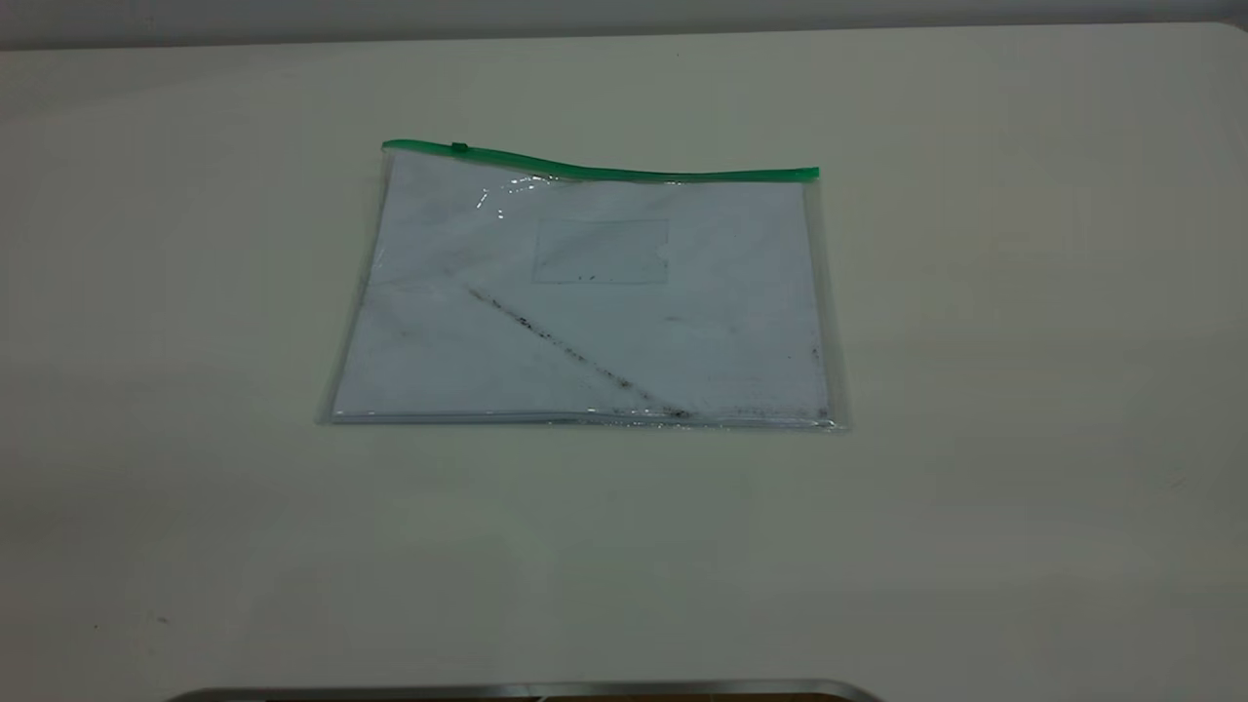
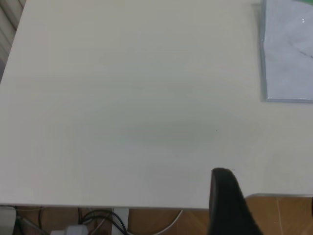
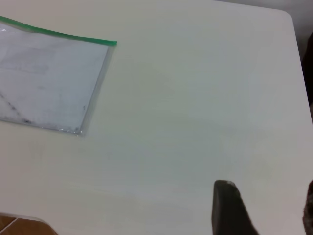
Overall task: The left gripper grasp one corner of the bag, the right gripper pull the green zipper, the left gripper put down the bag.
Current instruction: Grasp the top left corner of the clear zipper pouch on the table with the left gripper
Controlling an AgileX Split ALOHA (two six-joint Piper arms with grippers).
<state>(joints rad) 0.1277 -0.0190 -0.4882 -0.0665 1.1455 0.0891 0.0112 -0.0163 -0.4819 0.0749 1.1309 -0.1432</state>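
The bag (image 1: 585, 302) lay flat on the tabletop (image 1: 1024, 390), green zipper (image 1: 604, 171) running 9 to 3 o'clock. The left hand was open and the right partly open; I cannot tell which was nearer.

No arm showed in the exterior view. In the left wrist view, one black finger (image 2: 226, 203) of the left hand poked up at the bottom right of the frame. In the right wrist view, one black finger (image 3: 230, 209) of the right hand stood at the bottom right too.
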